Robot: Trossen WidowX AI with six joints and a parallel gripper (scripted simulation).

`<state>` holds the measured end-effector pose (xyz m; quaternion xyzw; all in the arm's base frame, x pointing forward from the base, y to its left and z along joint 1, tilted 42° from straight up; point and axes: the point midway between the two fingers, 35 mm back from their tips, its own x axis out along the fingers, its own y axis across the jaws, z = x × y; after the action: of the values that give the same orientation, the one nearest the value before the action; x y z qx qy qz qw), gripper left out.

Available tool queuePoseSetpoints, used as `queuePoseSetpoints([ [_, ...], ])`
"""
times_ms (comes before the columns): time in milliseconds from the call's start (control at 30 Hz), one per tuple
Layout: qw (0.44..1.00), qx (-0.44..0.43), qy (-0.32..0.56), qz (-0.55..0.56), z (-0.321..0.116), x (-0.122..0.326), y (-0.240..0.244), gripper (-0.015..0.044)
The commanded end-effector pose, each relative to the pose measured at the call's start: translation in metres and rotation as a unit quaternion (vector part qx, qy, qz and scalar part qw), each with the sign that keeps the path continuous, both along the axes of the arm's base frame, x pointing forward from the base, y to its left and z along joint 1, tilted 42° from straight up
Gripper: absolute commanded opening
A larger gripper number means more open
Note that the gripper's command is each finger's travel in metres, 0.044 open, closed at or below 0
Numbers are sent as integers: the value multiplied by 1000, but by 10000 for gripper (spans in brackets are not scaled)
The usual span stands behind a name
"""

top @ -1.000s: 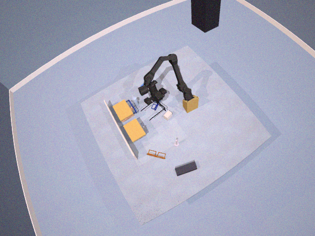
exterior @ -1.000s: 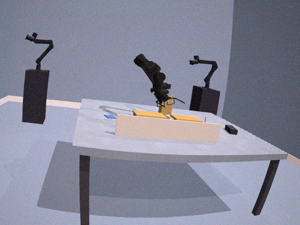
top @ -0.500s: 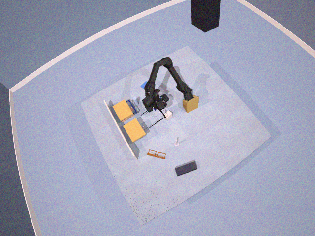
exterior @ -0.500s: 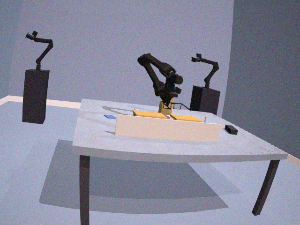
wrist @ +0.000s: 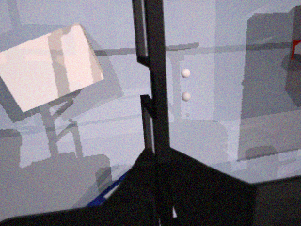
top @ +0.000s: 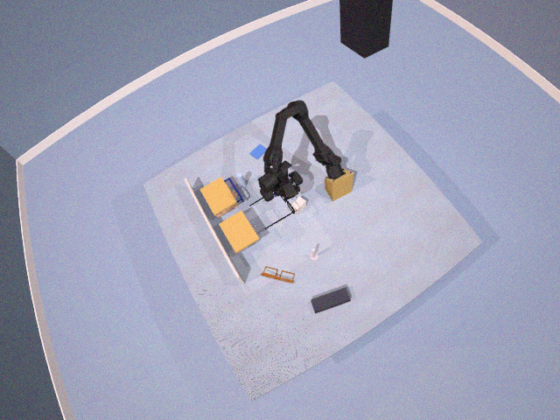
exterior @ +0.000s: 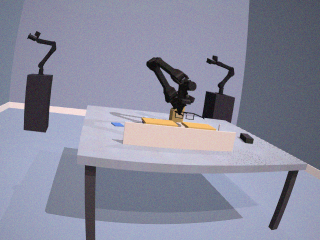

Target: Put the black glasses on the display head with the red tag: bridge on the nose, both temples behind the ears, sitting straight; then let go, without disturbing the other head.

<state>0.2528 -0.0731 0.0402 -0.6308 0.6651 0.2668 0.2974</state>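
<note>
My gripper [top: 283,199] [exterior: 180,111] [wrist: 156,154] is shut on the black glasses [top: 278,220] [exterior: 189,113] [wrist: 157,80] and holds them above the table, temples pointing toward the two heads. Their front bar runs upright through the wrist view, with the pale nose pads [wrist: 185,72] beside it. The head with the red tag [top: 238,231] [exterior: 199,126] is bare; one temple end overlaps its near edge in the top view. Its red tag [wrist: 293,49] shows at the wrist view's right edge. The other head [top: 218,196] [exterior: 160,122] wears blue glasses [top: 235,188]. Both faces are mostly hidden.
A low panel [top: 216,233] [exterior: 178,136] stands behind the heads. A white block [top: 298,205] [wrist: 52,68] and loose blue glasses [wrist: 105,193] lie below my gripper. Orange glasses [top: 277,276], a pink peg [top: 314,255], a dark box [top: 330,299] and a blue pad [top: 258,151] are farther off.
</note>
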Motion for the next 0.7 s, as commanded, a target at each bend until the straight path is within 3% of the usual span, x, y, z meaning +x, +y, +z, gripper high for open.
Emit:
queuePoseSetpoints([
  [0, 1000, 1, -23, 17, -3, -1, -3, 0],
  [667, 1000, 11, 18, -23, -13, -3, -17, 0],
])
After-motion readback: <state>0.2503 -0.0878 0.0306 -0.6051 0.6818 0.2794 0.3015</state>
